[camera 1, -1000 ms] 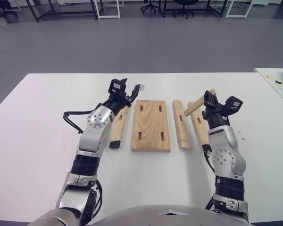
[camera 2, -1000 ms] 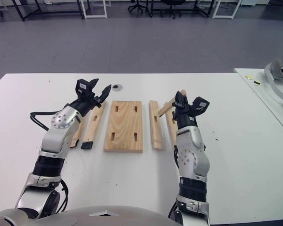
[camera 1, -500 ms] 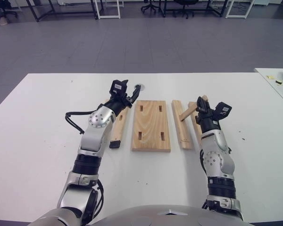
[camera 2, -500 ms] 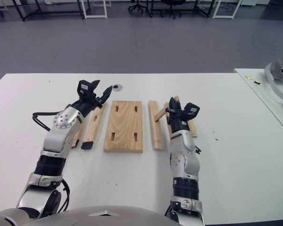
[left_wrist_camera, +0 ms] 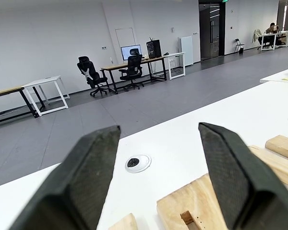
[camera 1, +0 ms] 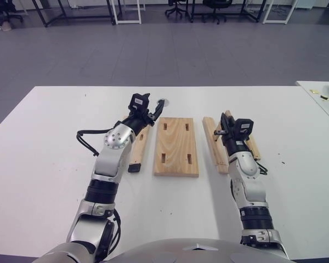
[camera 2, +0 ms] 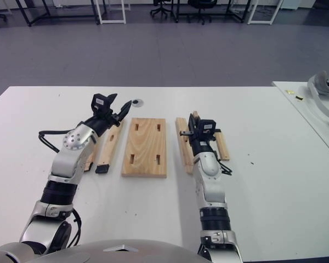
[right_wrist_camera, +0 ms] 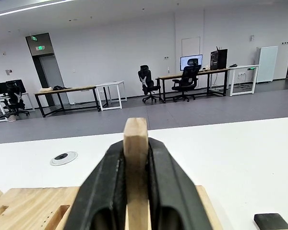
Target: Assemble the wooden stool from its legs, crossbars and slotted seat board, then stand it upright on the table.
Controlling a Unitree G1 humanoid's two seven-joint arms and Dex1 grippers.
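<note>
Seat board (camera 1: 176, 146) lies flat mid-table, slots up, nothing fitted into it. Loose wooden pieces lie on both sides: left-hand pieces (camera 1: 140, 141) just beside its left edge, right-hand pieces (camera 1: 212, 143) just beside its right edge. Assembly looks only just started.

Right gripper (camera 1: 223, 132) sits low over the right-hand pieces, fingers pressed onto a wooden strip (right_wrist_camera: 136, 139), pinching it edge-on across its thin faces. Left gripper (camera 1: 145, 111) hovers above the far end of the left-hand pieces, fingers (left_wrist_camera: 84, 182) part open, holding nothing.

Risks, as I judge them:
- The strip is held on a narrow pinch, so it could pivot or slip once its end meets a slot.
- The strip is close to its neighbours, so lifting or swinging it may knock them out of line.
- Nothing braces the seat board, so an insertion push could slide it across the table (camera 1: 44, 137).
- A tilted strip could jam in the slot.
</note>
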